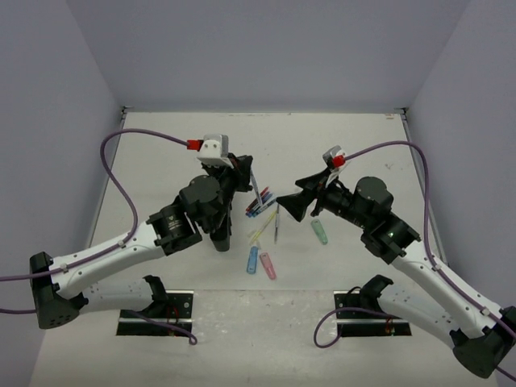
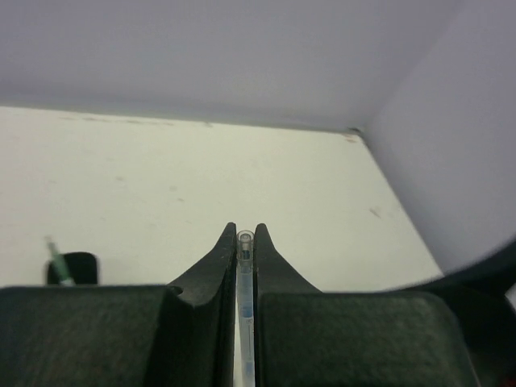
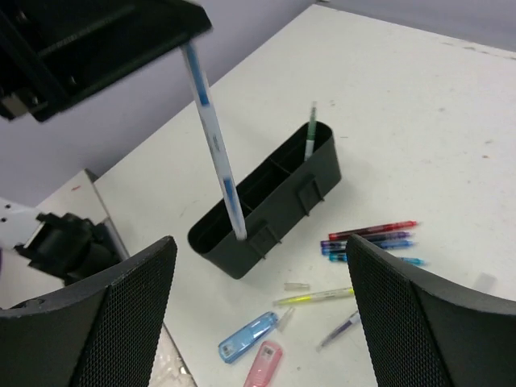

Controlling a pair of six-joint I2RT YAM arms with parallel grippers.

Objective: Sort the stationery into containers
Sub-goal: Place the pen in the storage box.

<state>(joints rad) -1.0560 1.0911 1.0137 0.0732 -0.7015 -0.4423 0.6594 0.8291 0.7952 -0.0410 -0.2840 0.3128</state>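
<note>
- Right pincer [image 3: 258,258] gaped wide, holding nothing.
- Left pincer [image 2: 244,234] clamped a blue-and-clear pen [image 3: 214,145], its lower tip in the air, clear of the black organiser.

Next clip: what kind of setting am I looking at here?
Probably a robot lab test cell: a white table boxed in by plain pale walls, a left arm and right arm bolted at its near edge, only a black organiser and loose pens as props.

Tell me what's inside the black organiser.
A green pen stands in one end compartment; the blue pen in the left gripper hangs in the air, outside the organiser. Floors are hidden.
</note>
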